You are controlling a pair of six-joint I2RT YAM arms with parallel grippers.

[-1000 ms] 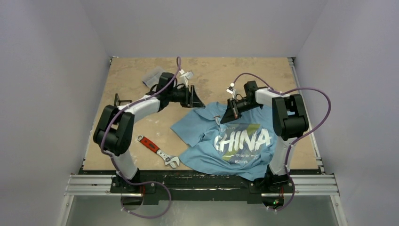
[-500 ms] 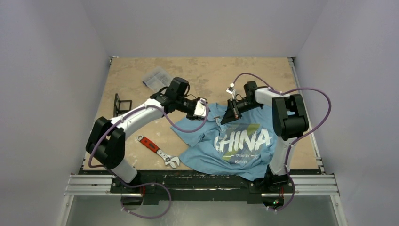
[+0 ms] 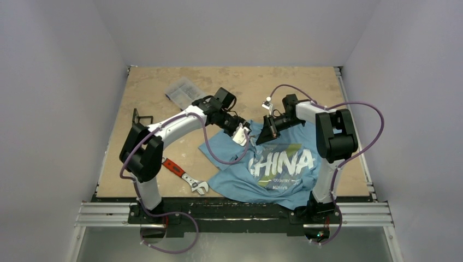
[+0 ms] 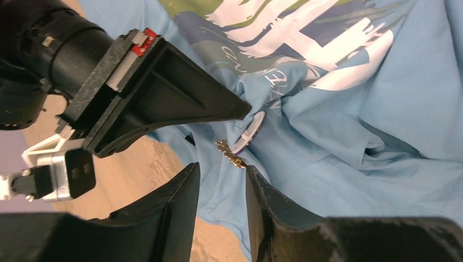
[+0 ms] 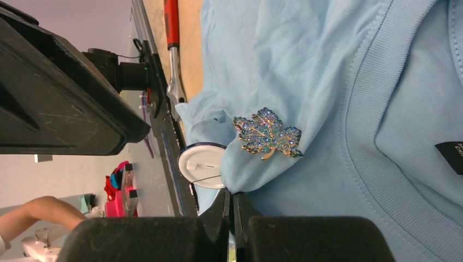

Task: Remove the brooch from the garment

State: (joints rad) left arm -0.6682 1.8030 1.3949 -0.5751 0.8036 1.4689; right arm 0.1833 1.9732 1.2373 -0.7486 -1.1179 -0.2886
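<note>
The light blue "CHINA" T-shirt (image 3: 232, 150) lies crumpled at the near right of the table. My right gripper (image 3: 266, 132) is shut on a pinched fold of the shirt (image 5: 327, 54) near the collar and holds it raised. A blue jewelled leaf brooch (image 5: 267, 134) is pinned on that fold, just above the closed right gripper (image 5: 231, 210). A round white pin-back badge (image 5: 203, 164) hangs beside it. My left gripper (image 4: 221, 172) is open, its fingertips just short of the brooch's gold edge (image 4: 230, 154). It also shows in the top view (image 3: 245, 131).
A red-handled adjustable wrench (image 3: 183, 174) lies left of the shirt. A clear plastic box (image 3: 182, 90) lies at the back left. A small black bracket (image 3: 141, 117) stands near the table's left edge. The right gripper's black wedge (image 4: 164, 93) sits close above the left fingers.
My left arm has swung right and forward from the back of the table to the raised shirt fold. The right gripper has kept hold of the fold and stayed still.
</note>
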